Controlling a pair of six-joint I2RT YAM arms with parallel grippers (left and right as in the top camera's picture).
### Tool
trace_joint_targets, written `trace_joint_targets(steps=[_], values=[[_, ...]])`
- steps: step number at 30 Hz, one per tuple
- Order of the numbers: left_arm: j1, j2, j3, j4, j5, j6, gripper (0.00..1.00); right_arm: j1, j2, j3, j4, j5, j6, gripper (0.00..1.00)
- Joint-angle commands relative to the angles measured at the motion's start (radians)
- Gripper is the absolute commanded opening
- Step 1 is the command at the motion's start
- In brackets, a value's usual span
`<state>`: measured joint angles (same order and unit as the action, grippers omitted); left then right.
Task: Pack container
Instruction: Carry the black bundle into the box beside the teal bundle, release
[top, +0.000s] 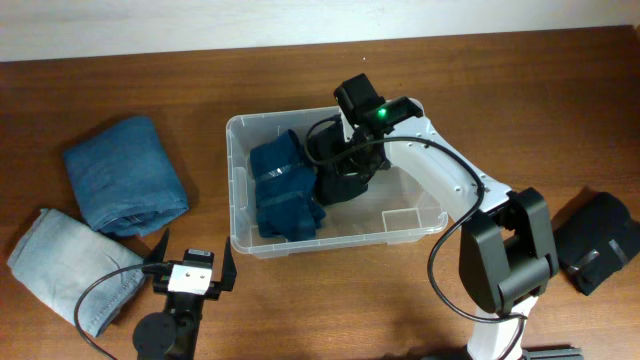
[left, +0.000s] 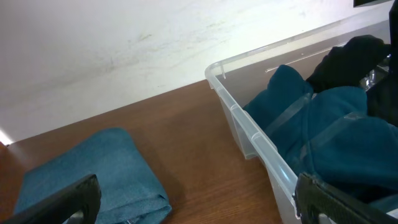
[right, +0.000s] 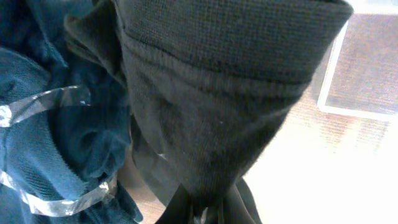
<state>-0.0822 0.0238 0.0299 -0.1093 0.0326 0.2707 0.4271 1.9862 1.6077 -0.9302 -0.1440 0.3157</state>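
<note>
The clear plastic container sits mid-table with a dark teal folded garment inside at its left. My right gripper is inside the container, shut on a black knit garment, which fills the right wrist view beside the teal garment. My left gripper is open and empty, raised at the front left of the container; in the left wrist view its fingers frame the container's corner and a folded blue garment.
A folded blue denim garment and a light grey-blue folded garment lie at the left. Another black garment lies at the right edge. A clear molded rectangle shows on the container's bottom right.
</note>
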Motion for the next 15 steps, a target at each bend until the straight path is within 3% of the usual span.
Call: trace_joint_targets(steps=[1, 6, 8, 10, 11, 14, 15], values=[[-0.004, -0.005, -0.008, 0.003, -0.003, 0.018, 0.99, 0.005, 0.001, -0.029, 0.015, -0.009, 0.014, 0.04], [-0.004, -0.006, -0.008, 0.003, -0.003, 0.018, 1.00, 0.005, 0.001, -0.052, 0.015, -0.002, -0.022, 0.05], [-0.004, -0.005, -0.008, 0.003, -0.003, 0.018, 0.99, 0.005, 0.001, -0.057, 0.014, -0.001, -0.057, 0.14], [-0.004, -0.005, -0.008, 0.003, -0.003, 0.018, 0.99, 0.005, 0.001, -0.057, 0.015, 0.003, -0.103, 0.33], [-0.004, -0.005, -0.008, 0.003, -0.003, 0.018, 0.99, 0.005, 0.001, -0.057, 0.015, 0.013, -0.116, 0.37], [-0.004, -0.005, -0.008, 0.003, -0.003, 0.018, 1.00, 0.000, 0.001, -0.056, 0.014, 0.088, -0.134, 0.66], [-0.004, -0.005, -0.008, 0.003, -0.003, 0.018, 0.99, -0.005, 0.001, -0.051, 0.014, 0.090, -0.166, 0.80]])
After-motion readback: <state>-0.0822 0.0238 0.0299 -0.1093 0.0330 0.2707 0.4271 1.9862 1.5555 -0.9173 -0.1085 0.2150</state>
